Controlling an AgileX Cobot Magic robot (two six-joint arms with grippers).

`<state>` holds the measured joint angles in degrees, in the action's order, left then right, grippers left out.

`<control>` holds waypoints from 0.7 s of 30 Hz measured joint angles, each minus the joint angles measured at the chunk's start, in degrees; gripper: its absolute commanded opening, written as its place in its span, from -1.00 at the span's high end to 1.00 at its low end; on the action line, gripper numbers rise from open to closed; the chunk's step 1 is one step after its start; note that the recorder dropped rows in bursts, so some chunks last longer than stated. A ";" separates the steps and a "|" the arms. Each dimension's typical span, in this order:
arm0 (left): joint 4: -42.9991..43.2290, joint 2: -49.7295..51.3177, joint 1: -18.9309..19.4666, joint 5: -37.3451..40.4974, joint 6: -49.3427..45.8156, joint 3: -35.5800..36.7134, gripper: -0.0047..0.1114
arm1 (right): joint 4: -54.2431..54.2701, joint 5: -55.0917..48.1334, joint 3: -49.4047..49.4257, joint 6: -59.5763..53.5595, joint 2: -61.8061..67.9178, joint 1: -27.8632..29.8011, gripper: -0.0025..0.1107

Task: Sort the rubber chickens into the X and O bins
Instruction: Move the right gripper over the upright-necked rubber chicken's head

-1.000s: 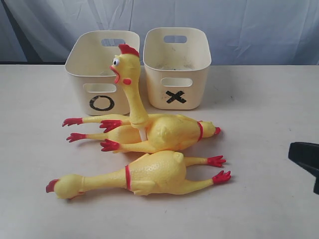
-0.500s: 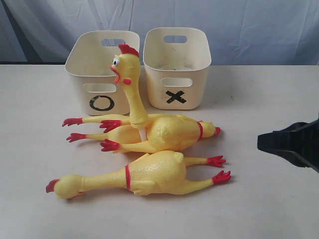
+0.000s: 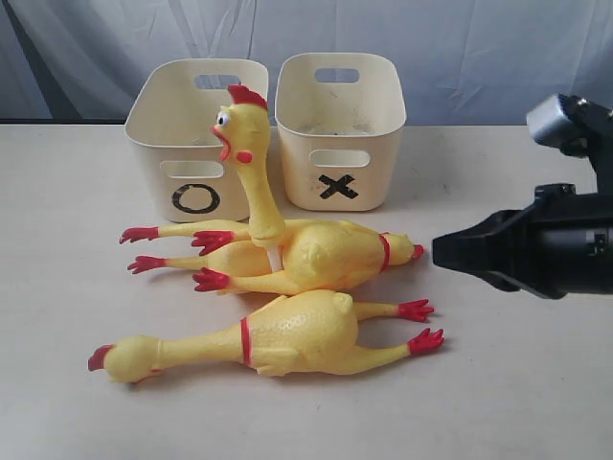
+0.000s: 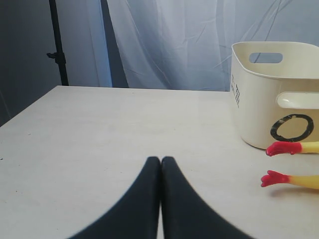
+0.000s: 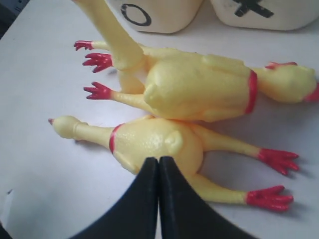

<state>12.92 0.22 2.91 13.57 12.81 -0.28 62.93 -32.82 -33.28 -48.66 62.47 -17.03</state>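
Three yellow rubber chickens lie in a pile mid-table. The front chicken [image 3: 287, 335] [image 5: 154, 142] lies with its head to the left. Behind it the middle chicken [image 3: 335, 254] [image 5: 199, 87] has its head to the right. The third chicken [image 3: 244, 129] rears its neck up before the bins. The O bin [image 3: 153, 182] [image 4: 259, 109] stands back left, the X bin [image 3: 297, 172] beside it on the right. My right gripper [image 3: 436, 252] [image 5: 159, 160] is shut and empty, hovering just right of the pile. My left gripper [image 4: 160, 159] is shut and empty over bare table, out of the exterior view.
Red chicken feet [image 4: 279, 148] poke out beside the O bin in the left wrist view. A pale curtain [image 3: 460, 48] hangs behind the table, and a dark stand pole [image 4: 57, 45] rises past its far corner.
My right arm has come in from the right edge, moving left toward the chickens. The chickens and bins have not moved.
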 measured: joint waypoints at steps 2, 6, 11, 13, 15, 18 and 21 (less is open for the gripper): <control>0.00 0.00 0.00 0.00 0.00 0.00 0.92 | 0.00 0.64 -1.96 -0.13 1.42 -1.98 0.96; 0.00 0.00 0.00 0.00 0.00 0.00 0.92 | -1.31 3.12 -6.11 -1.60 4.72 -6.24 0.96; 0.00 0.00 0.00 0.00 0.00 0.00 0.92 | -4.42 6.60 -10.80 -5.20 8.59 -10.84 0.96; 0.00 0.00 0.00 0.00 0.00 0.00 0.92 | -5.15 8.02 -12.26 -8.68 10.12 -12.83 0.96; 0.00 0.00 0.00 0.00 0.00 0.00 0.92 | -5.57 9.77 -13.42 -11.46 11.45 -14.68 0.96; 0.00 0.00 0.00 0.00 0.00 0.00 0.92 | -5.57 13.22 -14.80 -13.35 13.14 -17.60 0.96; 0.00 0.00 0.00 0.00 0.00 0.00 0.92 | -4.97 16.82 -15.79 -13.98 15.05 -19.83 0.96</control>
<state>12.92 0.22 2.91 13.57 12.81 -0.28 57.96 -16.01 -49.08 -62.64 77.51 -36.87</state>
